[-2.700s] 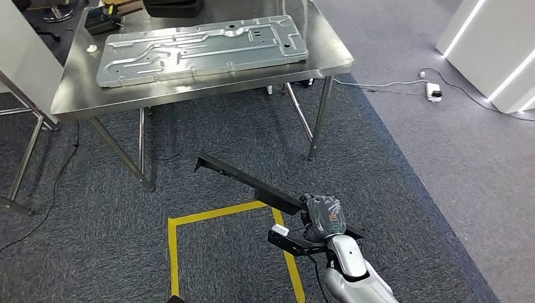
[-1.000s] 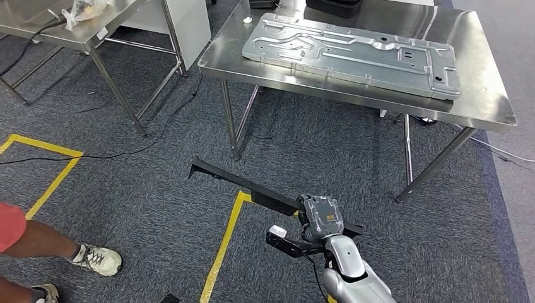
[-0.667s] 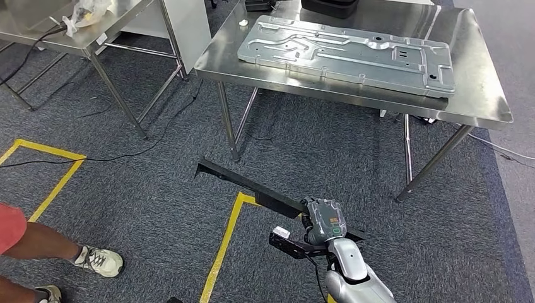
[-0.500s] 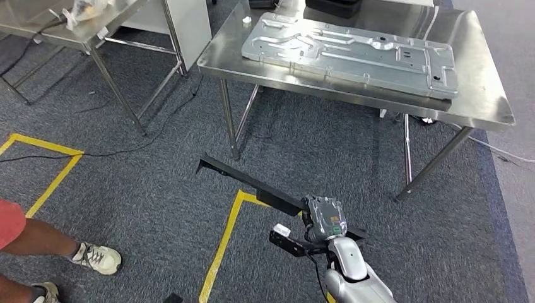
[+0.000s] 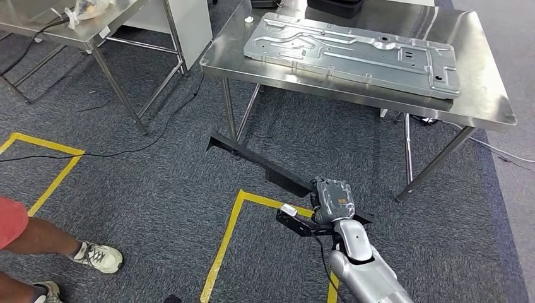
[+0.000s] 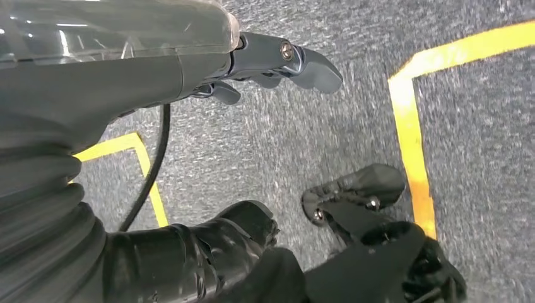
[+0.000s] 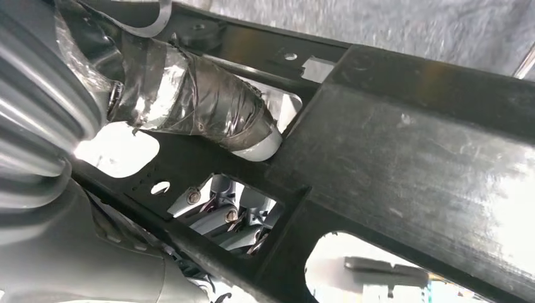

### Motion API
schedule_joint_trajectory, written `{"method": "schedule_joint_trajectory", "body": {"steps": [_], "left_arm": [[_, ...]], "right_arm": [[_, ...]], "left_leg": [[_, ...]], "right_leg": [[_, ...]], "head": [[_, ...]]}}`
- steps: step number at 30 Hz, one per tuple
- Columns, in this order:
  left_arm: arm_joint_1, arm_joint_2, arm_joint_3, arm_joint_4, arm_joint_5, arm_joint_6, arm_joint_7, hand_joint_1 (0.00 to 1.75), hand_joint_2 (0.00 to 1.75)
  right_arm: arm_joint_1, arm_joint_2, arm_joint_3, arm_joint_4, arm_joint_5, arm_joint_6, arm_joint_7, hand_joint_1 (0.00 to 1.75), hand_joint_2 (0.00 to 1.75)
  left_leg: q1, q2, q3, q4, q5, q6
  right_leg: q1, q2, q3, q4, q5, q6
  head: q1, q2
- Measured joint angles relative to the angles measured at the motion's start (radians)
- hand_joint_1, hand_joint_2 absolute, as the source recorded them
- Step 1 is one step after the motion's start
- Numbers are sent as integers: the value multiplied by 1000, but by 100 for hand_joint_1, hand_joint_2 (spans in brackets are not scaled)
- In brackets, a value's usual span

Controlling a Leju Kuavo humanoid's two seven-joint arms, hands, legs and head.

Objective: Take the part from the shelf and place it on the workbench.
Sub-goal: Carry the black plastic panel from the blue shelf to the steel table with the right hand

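Note:
My right hand grips a long black part near one end; the part reaches up and to the left, its far tip just past the workbench's front left leg. Up close in the right wrist view, the black part lies across my hand, with fingers showing through a cut-out. The steel workbench stands ahead, carrying a large grey stamped metal panel. My left hand hangs over the carpet with its fingers apart and nothing in them.
A second steel table with a plastic bag stands at the far left. Yellow tape lines mark the grey carpet. A person's leg and shoe stand at the lower left. A black cable lies on the floor.
My right hand has moved the black part slightly forward, so it now crosses in front of the workbench's front left leg. The view swung left since the oldest frame, then held nearly steady.

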State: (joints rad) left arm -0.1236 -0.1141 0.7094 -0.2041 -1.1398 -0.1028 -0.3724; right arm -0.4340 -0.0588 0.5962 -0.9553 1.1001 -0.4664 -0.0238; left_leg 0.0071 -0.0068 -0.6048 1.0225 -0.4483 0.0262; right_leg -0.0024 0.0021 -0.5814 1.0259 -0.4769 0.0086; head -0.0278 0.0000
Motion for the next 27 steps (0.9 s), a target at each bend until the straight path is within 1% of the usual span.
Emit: {"method": "schedule_joint_trajectory", "body": {"steps": [2, 3, 4, 5, 6, 7, 8, 9, 10, 11, 12, 13, 14, 15, 17, 18, 19, 20, 22, 23, 24, 25, 26, 27], "left_arm": [[-5, -1, -1, 0, -2, -2, 8, 0, 175], [-6, -2, -1, 0, -2, -2, 10, 0, 175], [-8, -2, -2, 0, -3, -3, 13, 0, 175], [-9, -2, -3, 0, -4, -3, 16, 0, 175], [-10, -2, -5, 0, -4, -4, 19, 0, 175], [-10, -2, -6, 0, -5, -5, 24, 0, 175], [-11, -2, -8, 0, -5, -7, 28, 0, 175], [-11, -2, -10, 0, -5, -8, 32, 0, 175], [-11, -2, -12, 0, -4, -10, 36, 0, 175], [-13, -2, -13, 0, -4, -12, 41, 0, 175], [-15, -2, -14, 0, -4, -12, 45, 0, 175], [-18, -2, -15, 0, -4, -12, 49, 0, 175], [-20, -2, -15, 0, -3, -12, 52, 0, 175], [-21, -3, -16, 0, -3, -12, 55, 0, 175], [-21, -6, -16, 0, -2, -12, 60, 0, 175], [-22, -7, -17, 0, -2, -12, 62, 0, 175], [-22, -9, -17, 0, -2, -12, 64, 0, 175], [-23, -10, -17, 0, -2, -12, 64, 0, 175], [-25, -10, -17, 0, -2, -12, 65, 0, 175], [-25, -10, -17, 0, -2, -11, 66, 0, 175], [-25, -10, -18, 0, -2, -11, 66, 0, 175], [-25, -10, -18, 0, -3, -11, 67, 0, 175], [-25, -10, -19, 0, -3, -11, 67, 0, 175], [-25, -10, -21, 0, -4, -11, 67, 0, 175]], "right_arm": [[-29, 0, -1, 5, 2, 12, 0, 175, 175], [-44, -1, -2, 8, 2, 19, 0, 175, 175], [-58, -1, -2, 10, 2, 24, 0, 175, 175], [-72, -1, -3, 13, 1, 30, 1, 175, 175], [-86, -1, -3, 16, -1, 38, 1, 175, 175], [-99, -1, -3, 20, -5, 47, 1, 175, 175], [-112, -2, -3, 24, -10, 57, 1, 175, 175], [-125, -3, -4, 29, -14, 68, 1, 175, 175], [-140, -4, -6, 32, -17, 77, 1, 175, 175], [-157, -6, -9, 34, -17, 82, 3, 175, 175], [-175, -8, -12, 36, -17, 86, 6, 175, 175], [-196, -12, -15, 37, -17, 88, 10, 175, 175], [-215, -16, -18, 37, -17, 90, 13, 175, 175], [-233, -20, -21, 37, -17, 94, 17, 175, 175], [-257, -27, -24, 36, -15, 99, 22, 175, 175], [-265, -30, -25, 35, -12, 100, 27, 175, 175], [-274, -34, -26, 34, -8, 100, 32, 175, 175], [-282, -37, -27, 34, -4, 100, 36, 175, 175], [-295, -42, -27, 33, 0, 100, 40, 175, 175], [-297, -44, -27, 33, 1, 101, 41, 175, 175], [-299, -46, -27, 33, 1, 103, 44, 175, 175], [-302, -49, -27, 33, 1, 105, 46, 175, 175], [-308, -51, -28, 33, 1, 109, 49, 175, 175], [-318, -53, -28, 33, 1, 114, 52, 175, 175]], "left_leg": [[1, 0, -1, 0, 0, -11], [2, 1, -7, 12, -10, -16], [3, 1, -20, 42, -31, -21], [5, 1, -42, 92, -60, -24], [5, 1, -71, 157, -92, -26], [6, 1, -100, 220, -117, -29], [6, 1, -118, 261, -126, -30], [6, 1, -122, 268, -117, -30], [6, 1, -107, 237, -90, -29], [6, 2, -78, 176, -54, -27], [5, 2, -47, 112, -27, -23], [4, 2, -22, 58, -9, -20], [3, 1, -9, 25, -3, -16], [1, 1, -5, 14, -6, -13], [3, 0, -6, 7, -3, -4], [4, 0, -5, 4, 0, 2], [6, 0, -4, 0, 2, 8], [7, 1, -3, -3, 4, 13], [6, 1, -4, -4, 4, 18], [5, 1, -4, -3, 4, 19], [5, 0, -3, -3, 3, 20], [5, -1, -2, -2, 2, 19], [5, -2, 0, 0, 1, 18], [5, -3, 0, 1, -1, 16]], "right_leg": [[-3, 0, 0, -6, 6, -10], [-6, -1, 2, -11, 10, -18], [-8, -2, 3, -15, 14, -25], [-9, -3, 3, -17, 16, -30], [-8, -3, 2, -17, 17, -32], [-8, -3, 1, -16, 18, -33], [-7, -3, 1, -15, 17, -33], [-7, -3, 0, -13, 17, -33], [-7, -3, 0, -11, 16, -32], [-7, -2, 0, -8, 14, -30], [-6, -2, -1, -5, 12, -27], [-4, -1, -4, -1, 10, -23], [-2, -1, -8, 2, 9, -18], [0, -1, -11, 3, 10, -13], [0, -1, -13, 2, 10, -3], [-1, -1, -17, 11, 1, 2], [-2, -1, -29, 37, -17, 7], [-3, -1, -50, 83, -44, 11], [-5, -1, -112, 217, -105, 18], [-6, -1, -138, 269, -120, 20], [-7, -1, -149, 288, -114, 20], [-8, -1, -141, 265, -89, 20], [-9, -2, -116, 205, -50, 17], [-9, -1, -84, 131, -14, 14]], "head": [[0, 0], [0, 0], [0, 0], [0, 0], [0, 0], [0, 0], [0, 0], [0, 0], [0, 0], [0, 0], [0, 0], [0, 0], [0, 0], [0, 0], [0, 0], [0, 0], [1, 0], [1, 0], [1, 0], [1, 0], [1, 0], [1, 0], [1, 0], [1, 0]]}}
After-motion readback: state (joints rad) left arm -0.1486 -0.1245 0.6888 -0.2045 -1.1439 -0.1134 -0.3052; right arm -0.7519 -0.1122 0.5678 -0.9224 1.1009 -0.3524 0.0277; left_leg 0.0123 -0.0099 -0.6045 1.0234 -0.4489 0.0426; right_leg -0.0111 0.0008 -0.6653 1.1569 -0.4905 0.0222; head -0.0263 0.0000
